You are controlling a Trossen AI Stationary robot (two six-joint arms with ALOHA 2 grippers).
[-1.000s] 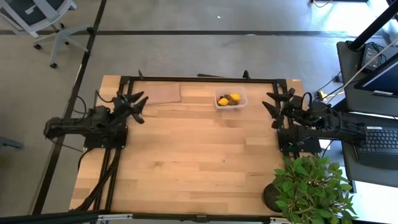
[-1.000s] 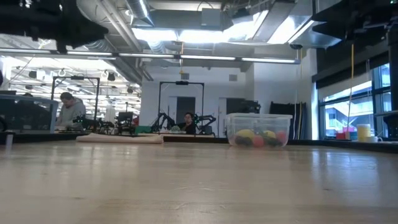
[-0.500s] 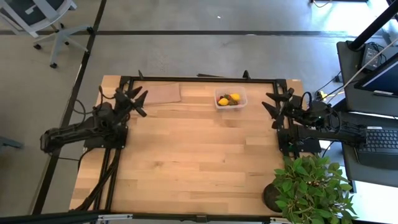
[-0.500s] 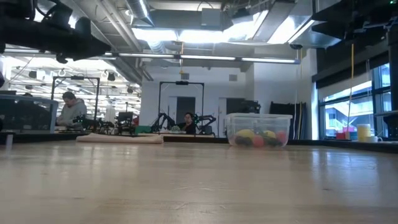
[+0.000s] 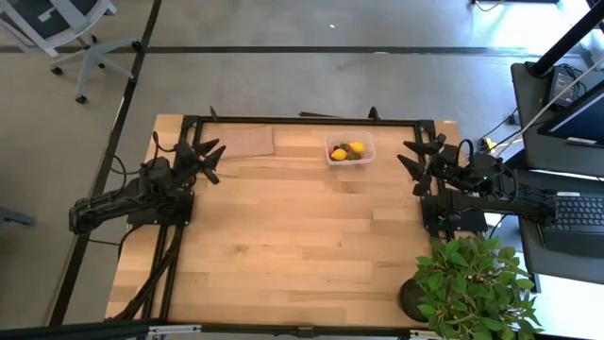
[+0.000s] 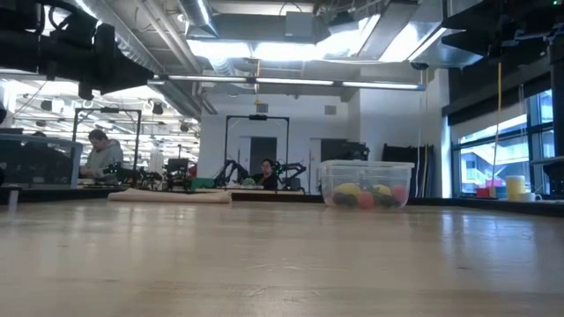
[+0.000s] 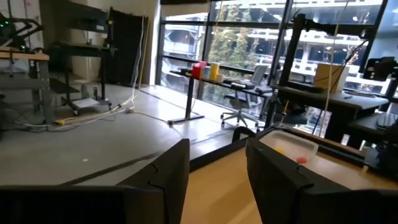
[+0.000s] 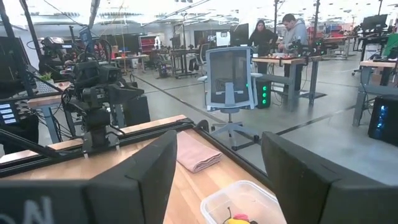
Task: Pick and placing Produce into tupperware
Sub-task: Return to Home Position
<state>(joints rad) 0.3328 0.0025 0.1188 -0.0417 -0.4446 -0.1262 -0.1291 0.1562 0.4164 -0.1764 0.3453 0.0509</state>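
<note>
Near the far edge of the table (image 5: 302, 236), your tupperware (image 5: 365, 159) stood with the produce (image 5: 346, 150) inside it: two yellow pieces beside dark ones, and red pieces showing through its wall in the low view. Your left gripper (image 5: 206, 157) hung over the table's left edge, just beside the brown sheet (image 5: 247, 142), its fingers spread apart and holding nothing. Your right gripper (image 5: 416, 162) hung over the right edge, well apart from the tupperware, its fingers likewise wide and empty. At the near right corner stood a potted plant (image 5: 472, 283).
</note>
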